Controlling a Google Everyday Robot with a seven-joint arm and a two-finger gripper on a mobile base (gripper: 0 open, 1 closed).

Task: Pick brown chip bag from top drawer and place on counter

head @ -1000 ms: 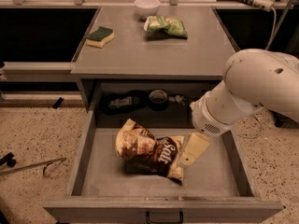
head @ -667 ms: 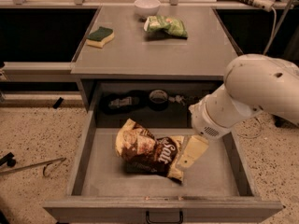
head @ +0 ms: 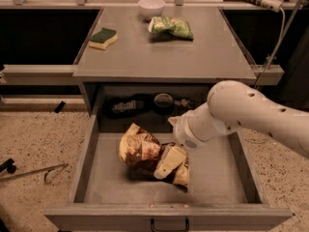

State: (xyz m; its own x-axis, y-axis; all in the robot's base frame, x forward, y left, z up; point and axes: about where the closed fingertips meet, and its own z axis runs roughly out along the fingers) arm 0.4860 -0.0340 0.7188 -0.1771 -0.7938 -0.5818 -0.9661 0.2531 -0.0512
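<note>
The brown chip bag (head: 139, 149) lies crinkled on the floor of the open top drawer (head: 217, 180), left of its middle. My gripper (head: 169, 162) reaches down from the white arm (head: 241, 112) on the right and hovers over the bag's right half, hiding its lettering. The counter (head: 159, 57) is the grey top just behind and above the drawer.
On the counter are a green chip bag (head: 171, 27), a green and yellow sponge (head: 103, 37) and a white bowl (head: 151, 6). Dark items sit in the recess behind the drawer (head: 145, 103). The drawer's side walls are tall. A cable hangs at the right (head: 277, 37).
The arm has swung left and lower. The gripper, which was at the bag's right end, now sits over the bag's right half and covers the lettering.
</note>
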